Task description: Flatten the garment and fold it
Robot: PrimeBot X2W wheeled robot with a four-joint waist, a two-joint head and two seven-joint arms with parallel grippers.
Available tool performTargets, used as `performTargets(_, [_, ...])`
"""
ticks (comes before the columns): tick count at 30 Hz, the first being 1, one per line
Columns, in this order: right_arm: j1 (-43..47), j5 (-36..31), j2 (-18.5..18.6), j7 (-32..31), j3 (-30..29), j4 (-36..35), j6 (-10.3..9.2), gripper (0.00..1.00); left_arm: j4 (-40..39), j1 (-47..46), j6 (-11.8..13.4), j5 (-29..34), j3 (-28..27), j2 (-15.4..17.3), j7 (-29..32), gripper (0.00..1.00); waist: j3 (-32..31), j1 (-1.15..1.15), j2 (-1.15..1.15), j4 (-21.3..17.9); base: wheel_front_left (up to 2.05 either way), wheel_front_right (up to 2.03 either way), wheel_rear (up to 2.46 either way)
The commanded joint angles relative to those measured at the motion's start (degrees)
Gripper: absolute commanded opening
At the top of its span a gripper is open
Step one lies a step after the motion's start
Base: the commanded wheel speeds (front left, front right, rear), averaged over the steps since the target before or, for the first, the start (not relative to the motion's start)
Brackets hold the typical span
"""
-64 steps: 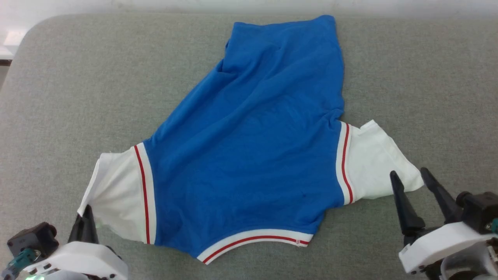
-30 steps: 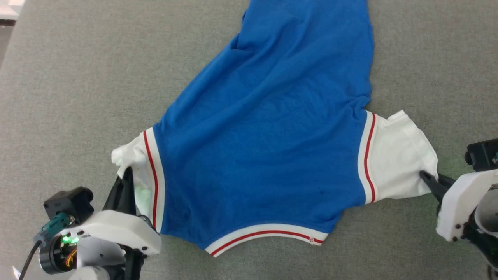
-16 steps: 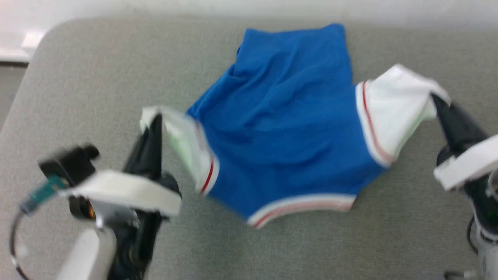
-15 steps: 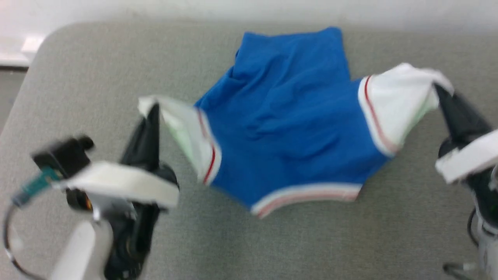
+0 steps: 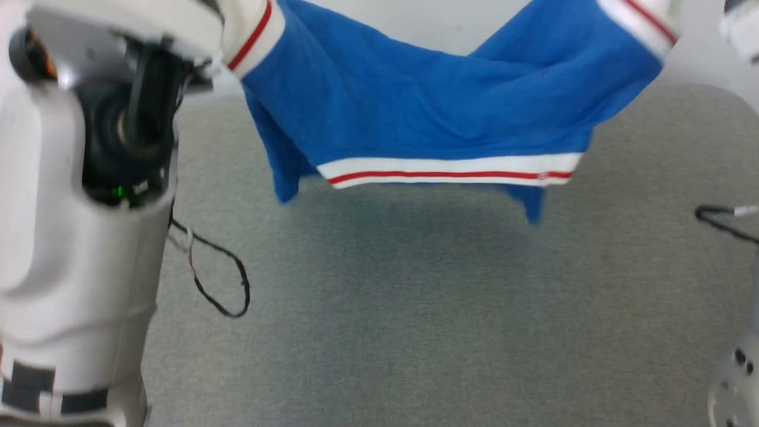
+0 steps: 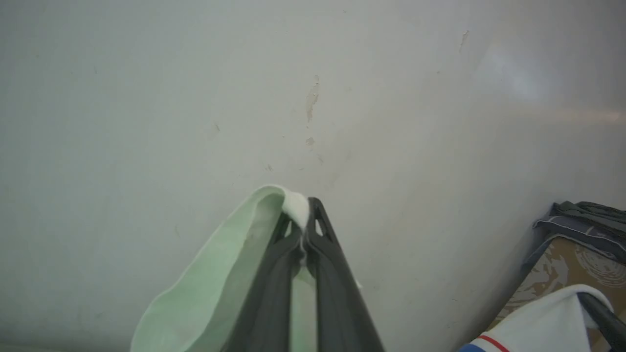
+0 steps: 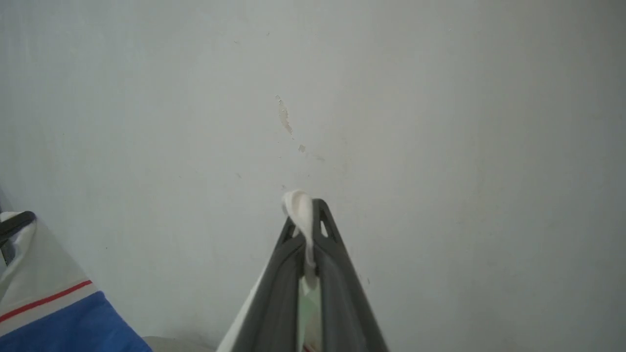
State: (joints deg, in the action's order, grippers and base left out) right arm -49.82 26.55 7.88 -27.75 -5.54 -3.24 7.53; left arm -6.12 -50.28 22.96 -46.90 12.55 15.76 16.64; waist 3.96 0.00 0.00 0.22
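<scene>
The soft, light royal-blue jersey T-shirt (image 5: 450, 112) is sagging between and below the left jaws and right jaws, each clamping a white sleeve tip (image 6: 295, 208), likely swinging and creasing easily.

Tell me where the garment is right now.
In the head view the garment hangs across the top, above the grey table, strung between the left claw and the right claw, both shut on it.

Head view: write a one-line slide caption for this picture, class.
The blue garment hangs slack between its raised white sleeves above the grey surface, the robot's left arm close at left.
</scene>
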Motion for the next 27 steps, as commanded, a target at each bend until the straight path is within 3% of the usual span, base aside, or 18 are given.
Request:
performTargets(1, [-1.91,-0.69,-0.16,-0.33,-0.02,1.69,-0.04,0.00,1.93,-1.91,0.55,0.36,0.62,0.06,1.11,0.00,-1.48,0.00,0.00,-1.93,0.00,0.00,0.00])
performTargets(9, [-11.62,-2.56,-1.55,-4.06,2.40,9.61,-0.04,0.00,10.19,-11.25,4.38,1.85,2.52,1.09,7.81,0.00,1.60,0.00,0.00,-5.36,0.00,0.00,0.00])
performTargets(15, [-21.12,-6.61,-1.39,-4.32,1.31,15.32,-0.04,0.00,12.88,-20.44,6.29,8.33,5.83,3.96,9.11,0.00,11.62,0.00,0.00,-7.54,0.00,0.00,0.00])
performTargets(19, [-28.87,-9.63,-0.89,-1.24,0.49,20.01,-0.04,0.00,16.34,-28.83,7.49,11.05,5.73,2.02,5.47,0.00,19.07,0.00,0.00,-7.62,0.00,0.00,0.00])
performTargets(27, [-41.23,-15.73,1.10,7.06,0.48,27.63,-0.04,0.00,21.29,-42.01,5.94,11.76,2.47,-3.69,-7.57,0.00,30.68,0.00,0.00,-5.35,0.00,0.00,0.00])
